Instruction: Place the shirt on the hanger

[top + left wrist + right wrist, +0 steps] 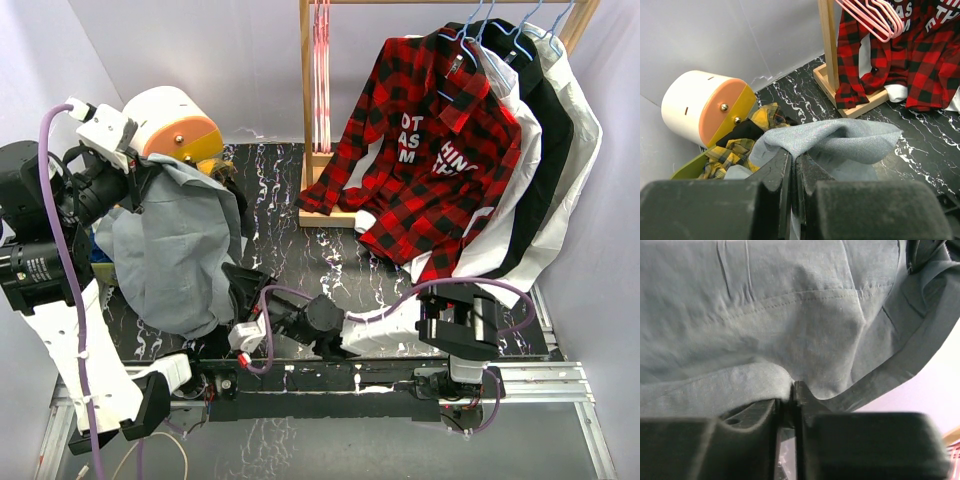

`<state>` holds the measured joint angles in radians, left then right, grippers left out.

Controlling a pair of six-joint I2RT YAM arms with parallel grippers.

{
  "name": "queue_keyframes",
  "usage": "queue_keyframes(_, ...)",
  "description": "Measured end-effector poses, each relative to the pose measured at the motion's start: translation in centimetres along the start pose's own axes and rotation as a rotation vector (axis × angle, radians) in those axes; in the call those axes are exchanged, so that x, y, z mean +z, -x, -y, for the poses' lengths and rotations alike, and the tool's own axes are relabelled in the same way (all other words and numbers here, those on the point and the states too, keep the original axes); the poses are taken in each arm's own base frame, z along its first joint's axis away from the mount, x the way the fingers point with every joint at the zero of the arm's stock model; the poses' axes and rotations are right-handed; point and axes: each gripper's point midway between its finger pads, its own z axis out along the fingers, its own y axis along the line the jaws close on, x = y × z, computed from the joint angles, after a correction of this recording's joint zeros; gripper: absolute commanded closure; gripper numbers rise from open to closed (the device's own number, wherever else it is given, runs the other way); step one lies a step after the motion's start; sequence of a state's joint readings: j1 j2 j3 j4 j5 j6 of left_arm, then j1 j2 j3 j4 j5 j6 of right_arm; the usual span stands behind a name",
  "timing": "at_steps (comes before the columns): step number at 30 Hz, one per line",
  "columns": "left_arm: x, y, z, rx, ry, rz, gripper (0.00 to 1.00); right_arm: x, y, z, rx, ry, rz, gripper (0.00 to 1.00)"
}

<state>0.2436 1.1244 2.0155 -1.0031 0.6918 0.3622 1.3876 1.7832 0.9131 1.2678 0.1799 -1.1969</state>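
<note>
Grey long-sleeved shirt [175,250] of plain cloth hangs in a loose bunch over the left part of the black, white-veined marble table [300,250], held up by both arms. The left gripper [138,170], raised high at the far left, has its jaws pressed together on a fold at the garment's top; in the left wrist view the cloth drapes away from the black fingers [777,175]. The right gripper [235,278] reaches in low from the right to the shirt's lower right edge, and its jaws pinch a ridge of the same grey cloth, which fills the right wrist view. Thin pink clothes hangers [321,60] hang bunched on the light wooden rack [305,100] at the far middle, well apart from the shirt. To their right, a red-and-black plaid shirt [430,150] hangs from the same rack. Just beyond the grey shirt lies a cream drum with an orange end [170,125], with crumpled yellow plaid cloth [740,150] beside it.
</note>
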Motion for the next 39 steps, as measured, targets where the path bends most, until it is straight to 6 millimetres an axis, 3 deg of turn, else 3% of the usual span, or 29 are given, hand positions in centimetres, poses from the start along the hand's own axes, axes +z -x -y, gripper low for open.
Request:
queue_keyframes(4,0.1,-0.2,0.0,-0.010,-0.001,-0.005,1.00,0.6,2.4,0.3,0.001,-0.004,0.033,0.92)
queue_keyframes(7,0.2,-0.2,0.1,-0.043,-0.004,-0.004,1.00,1.0,4.8,2.0,-0.011,-0.020,0.051,0.92)
queue_keyframes(10,1.2,-0.6,0.4,-0.131,-0.053,-0.022,1.00,1.2,7.4,6.2,-0.021,-0.076,0.054,0.92)
queue_keyframes(13,3.8,-2.0,0.2,-0.236,-0.131,-0.074,1.00,1.0,9.1,11.9,-0.007,-0.140,0.029,0.92)
queue_keyframes(16,8.4,-5.3,-0.1,-0.325,-0.195,-0.193,1.00,0.2,9.1,17.4,0.041,-0.205,-0.047,0.92)
queue_keyframes(19,13.2,-8.8,1.8,-0.358,-0.275,-0.334,1.00,-2.0,7.6,21.4,0.108,-0.262,-0.167,0.92)
queue_keyframes(21,15.7,-10.6,4.5,-0.349,-0.348,-0.421,1.00,-3.4,5.9,22.2,0.135,-0.267,-0.267,0.92)
queue_keyframes(24,18.5,-12.0,8.6,-0.289,-0.435,-0.505,1.00,-5.2,4.5,21.7,0.187,-0.243,-0.414,0.92)
queue_keyframes(30,23.3,-10.7,15.6,-0.188,-0.589,-0.508,1.00,-8.4,4.9,21.2,0.216,-0.226,-0.604,0.92)
queue_keyframes(35,24.7,-11.3,15.9,-0.193,-0.581,-0.515,1.00,-11.2,3.6,22.7,0.212,-0.309,-0.733,0.92)
queue_keyframes(39,24.3,-15.1,14.5,-0.267,-0.540,-0.587,0.82,-14.9,2.0,23.8,0.355,-0.378,-0.760,0.92)
